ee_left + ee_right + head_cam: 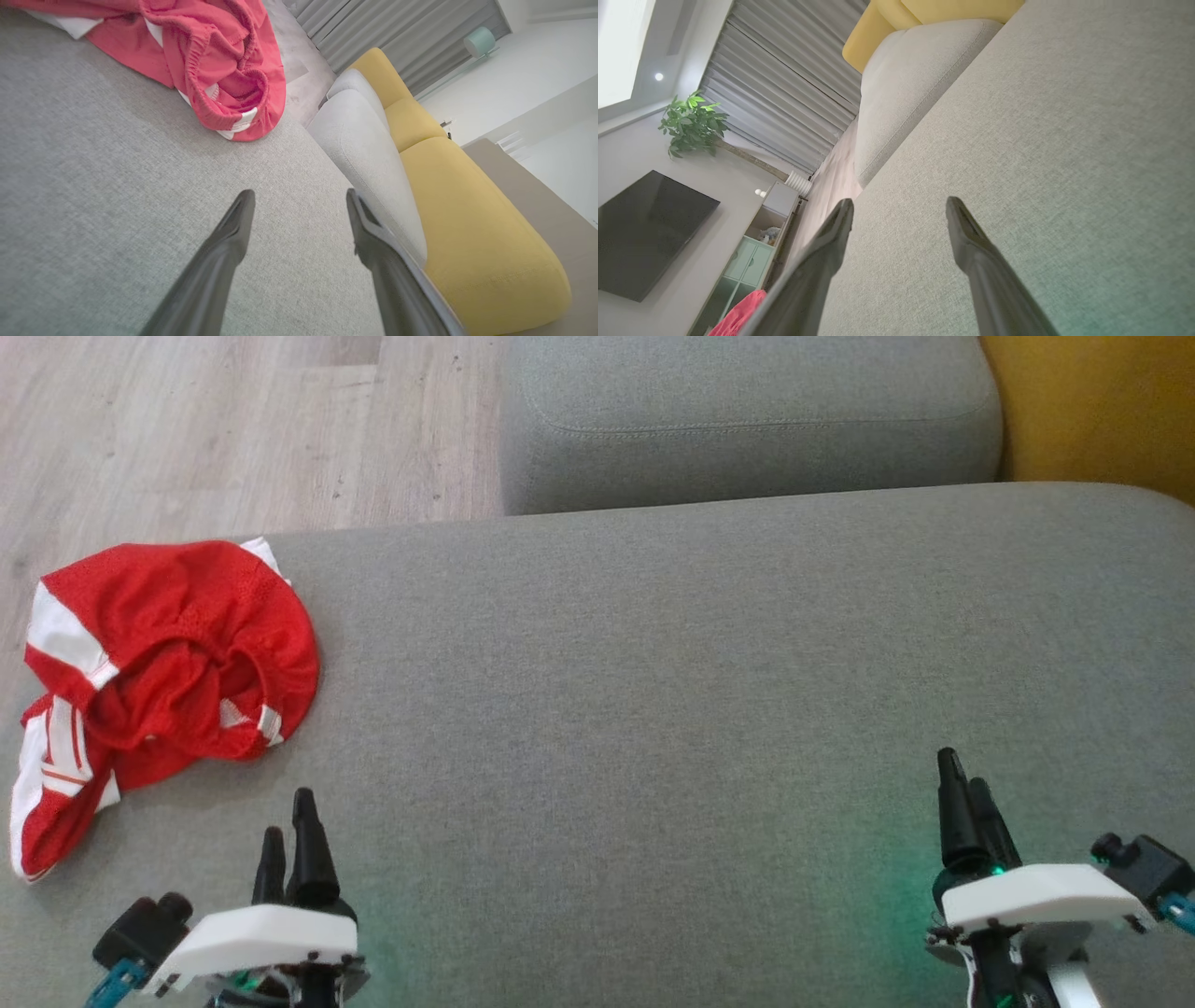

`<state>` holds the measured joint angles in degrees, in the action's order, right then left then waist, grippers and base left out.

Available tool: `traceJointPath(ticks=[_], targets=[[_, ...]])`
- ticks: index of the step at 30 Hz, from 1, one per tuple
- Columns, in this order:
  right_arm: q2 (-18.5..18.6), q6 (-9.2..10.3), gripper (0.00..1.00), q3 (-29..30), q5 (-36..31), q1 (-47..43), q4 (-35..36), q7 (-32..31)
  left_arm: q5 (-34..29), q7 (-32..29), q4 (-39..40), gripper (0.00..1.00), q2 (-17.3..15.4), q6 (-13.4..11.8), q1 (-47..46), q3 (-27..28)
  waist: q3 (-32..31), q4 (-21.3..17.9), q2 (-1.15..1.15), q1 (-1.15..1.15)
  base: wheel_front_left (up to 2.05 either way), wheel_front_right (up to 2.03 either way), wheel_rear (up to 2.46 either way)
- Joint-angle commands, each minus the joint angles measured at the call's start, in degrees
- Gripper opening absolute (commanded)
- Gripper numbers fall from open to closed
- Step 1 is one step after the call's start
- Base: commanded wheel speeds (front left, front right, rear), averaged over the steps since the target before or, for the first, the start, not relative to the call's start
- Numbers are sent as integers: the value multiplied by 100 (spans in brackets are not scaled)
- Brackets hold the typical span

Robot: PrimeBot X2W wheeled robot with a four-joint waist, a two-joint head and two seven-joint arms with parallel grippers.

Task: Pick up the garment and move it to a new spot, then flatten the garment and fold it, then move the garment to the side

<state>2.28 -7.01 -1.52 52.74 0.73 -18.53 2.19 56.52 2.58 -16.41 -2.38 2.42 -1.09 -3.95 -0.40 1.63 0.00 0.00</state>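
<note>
Head view: a crumpled red mesh garment with white stripes (159, 681) lies bunched at the left edge of the broad grey fabric cushion (653, 709). The left gripper (288, 817) hovers near it, closer to the robot and a little to the right, its fingers spread apart and empty. The right gripper (962, 770) is well apart from the garment, across the cushion, fingers likewise parted on nothing. In the left wrist view, the cloth lies ahead and left of the fingertips, untouched.
</note>
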Motion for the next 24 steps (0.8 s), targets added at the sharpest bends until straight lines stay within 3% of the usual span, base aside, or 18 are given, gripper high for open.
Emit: traceJointPath(ticks=[1,24], targets=[[33,-22,100,-110,-239,346,222,116,-223,82,206,100,-31,-30,-298,8,-4,2,0,0,0,0,0],[42,-30,100,-340,-1840,386,357,487,-1823,452,244,100,-37,-332,-386,-391,-39,20,0,0,0,0,0]])
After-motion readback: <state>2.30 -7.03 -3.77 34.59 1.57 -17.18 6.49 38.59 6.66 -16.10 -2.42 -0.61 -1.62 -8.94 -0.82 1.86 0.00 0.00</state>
